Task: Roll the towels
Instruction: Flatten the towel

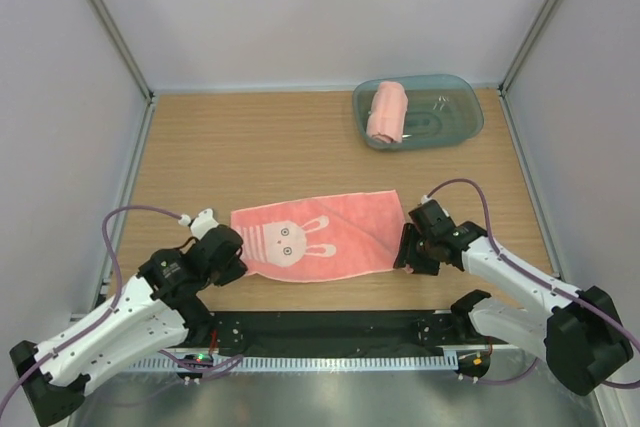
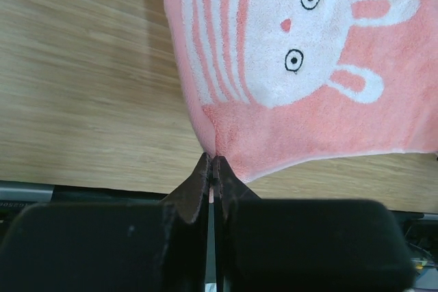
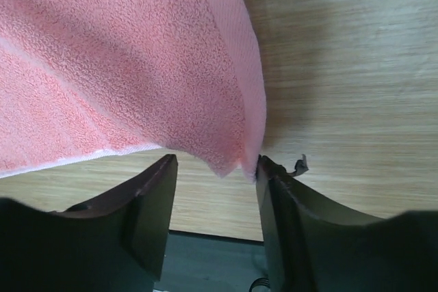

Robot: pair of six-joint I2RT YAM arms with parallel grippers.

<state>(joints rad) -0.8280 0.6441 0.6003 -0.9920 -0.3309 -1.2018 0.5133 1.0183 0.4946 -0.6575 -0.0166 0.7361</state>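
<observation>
Pink terry towel [image 1: 345,209] flat; left jaws pinching its corner; right jaws apart

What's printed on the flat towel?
White bunny face and stripes on salmon pink towel; clearest in left wrist view.

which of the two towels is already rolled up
The plain pink towel lying in the blue-green tub at the far right is the rolled one. The bunny-print towel is spread out unrolled on the table at the near side.
</observation>
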